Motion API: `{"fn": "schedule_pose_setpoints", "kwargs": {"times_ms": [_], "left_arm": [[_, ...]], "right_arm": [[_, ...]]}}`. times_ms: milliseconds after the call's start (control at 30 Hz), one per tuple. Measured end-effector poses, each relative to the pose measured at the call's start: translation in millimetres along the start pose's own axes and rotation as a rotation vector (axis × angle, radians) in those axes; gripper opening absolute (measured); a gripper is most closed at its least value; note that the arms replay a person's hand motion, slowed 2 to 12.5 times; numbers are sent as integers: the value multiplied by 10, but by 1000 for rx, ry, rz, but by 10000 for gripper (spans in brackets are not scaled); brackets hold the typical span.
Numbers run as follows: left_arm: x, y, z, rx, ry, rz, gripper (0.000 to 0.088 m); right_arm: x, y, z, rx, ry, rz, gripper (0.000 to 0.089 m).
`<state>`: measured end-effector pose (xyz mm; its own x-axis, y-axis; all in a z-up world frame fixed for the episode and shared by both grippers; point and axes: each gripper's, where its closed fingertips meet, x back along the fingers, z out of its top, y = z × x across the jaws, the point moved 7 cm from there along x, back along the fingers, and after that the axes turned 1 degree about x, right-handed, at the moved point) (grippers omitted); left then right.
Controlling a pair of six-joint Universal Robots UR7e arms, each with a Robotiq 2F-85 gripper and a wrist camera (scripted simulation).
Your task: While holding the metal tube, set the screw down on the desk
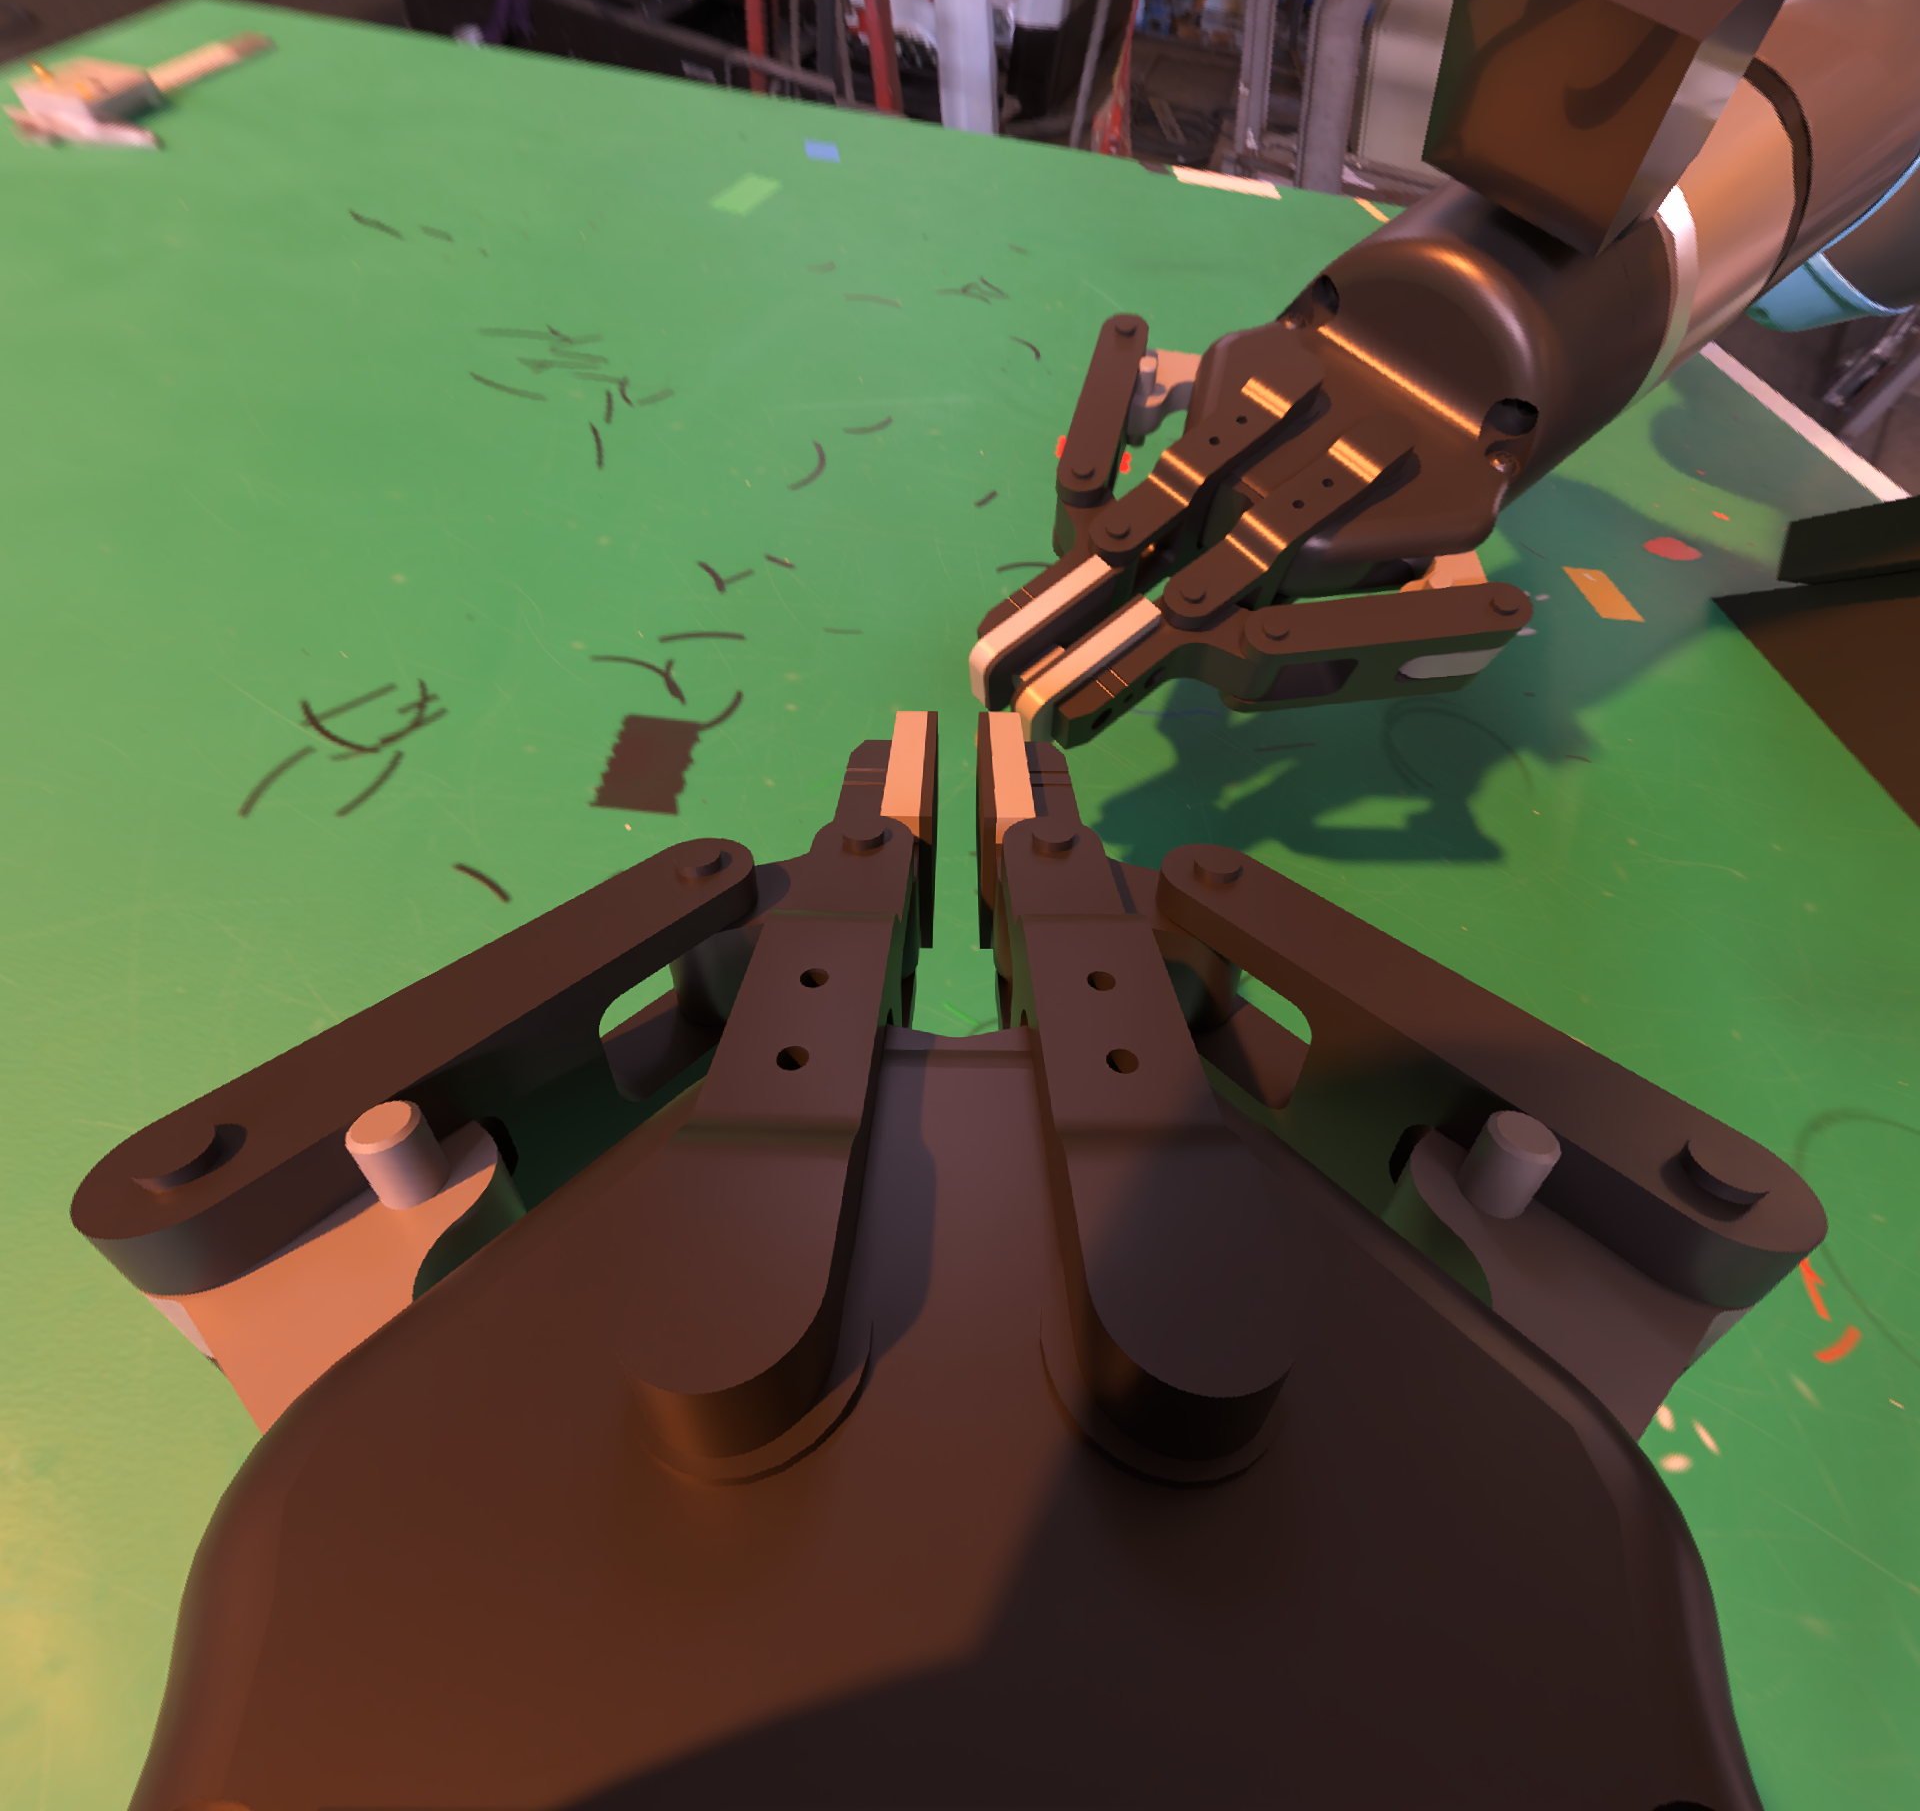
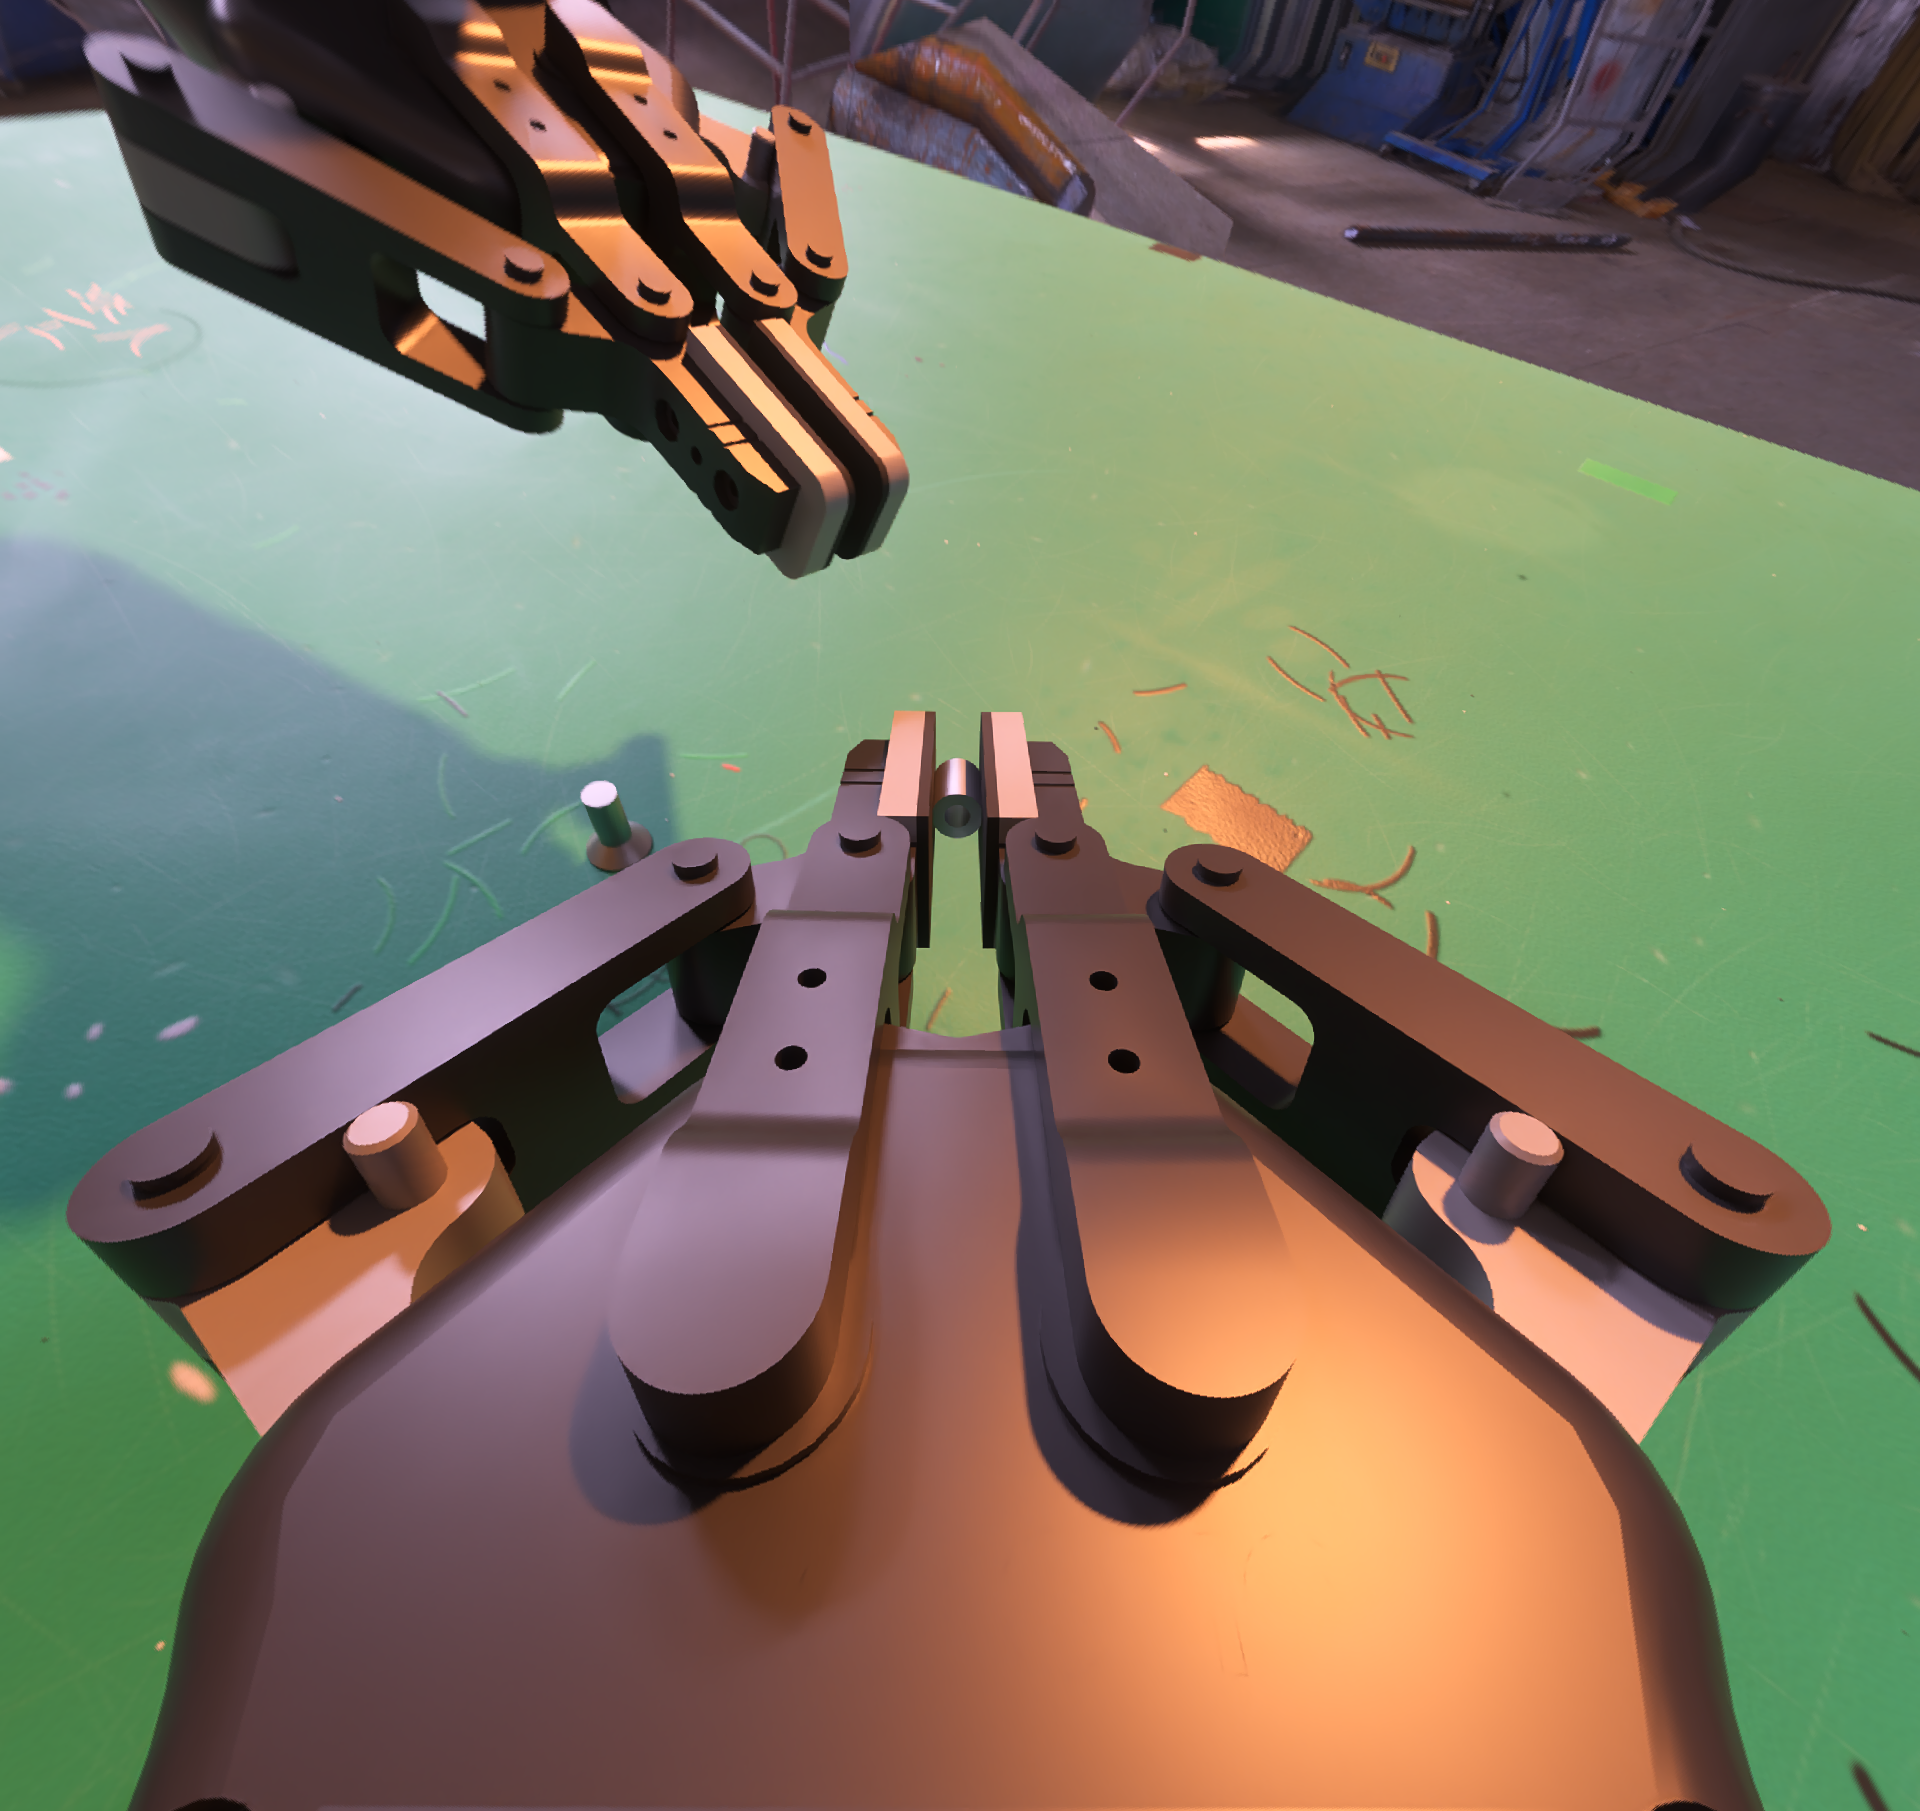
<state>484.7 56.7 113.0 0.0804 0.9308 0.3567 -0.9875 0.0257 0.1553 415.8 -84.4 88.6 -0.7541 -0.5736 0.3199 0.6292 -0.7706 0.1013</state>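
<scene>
A: Right gripper [image 2: 957, 762], own wrist view. Status?

B: Clenched on the metal tube [image 2: 956, 805]. Small grey cylinder, pinched between the two pads [image 2: 906, 764], bore end facing the camera, held above the green desk [image 2: 1351, 535].

A: Screw?

B: Screw [image 2: 608, 826] stands on the desk at about nine o'clock from the tube, head down, shank up, just beside the right gripper's outer link. Nothing touches it.

A: Left gripper?

B: In its own view the left gripper [image 1: 957, 762] has its pads nearly together with a thin slot between, nothing in it. From the right wrist view it hangs at eleven o'clock of the tube, above the desk, fingers drawn close.

A: Anything else on the desk?

B: Dark curled scratch marks, a small torn brown patch [image 1: 646, 762] at nine o'clock of the left fingertips. A pale blocky object [image 1: 114, 94] far off at ten o'clock.
</scene>
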Motion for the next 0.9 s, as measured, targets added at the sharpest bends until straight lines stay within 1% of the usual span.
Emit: {"fn": "schedule_pose_setpoints", "kwargs": {"times_ms": [233, 433, 633, 900], "left_arm": [[-3, 8, 60, -122, 121, 84, 68], [-13, 18, 59, -213, 176, 143, 69], [-20, 19, 46, -277, 210, 193, 70], [-29, 48, 44, -342, 268, 215, 70]], "right_arm": [[12, 0, 68, -71, 79, 29, 76], [13, 8, 106, -126, 124, 38, 75], [4, 12, 126, -178, 146, 51, 75], [-17, 28, 113, -232, 146, 59, 75]]}}
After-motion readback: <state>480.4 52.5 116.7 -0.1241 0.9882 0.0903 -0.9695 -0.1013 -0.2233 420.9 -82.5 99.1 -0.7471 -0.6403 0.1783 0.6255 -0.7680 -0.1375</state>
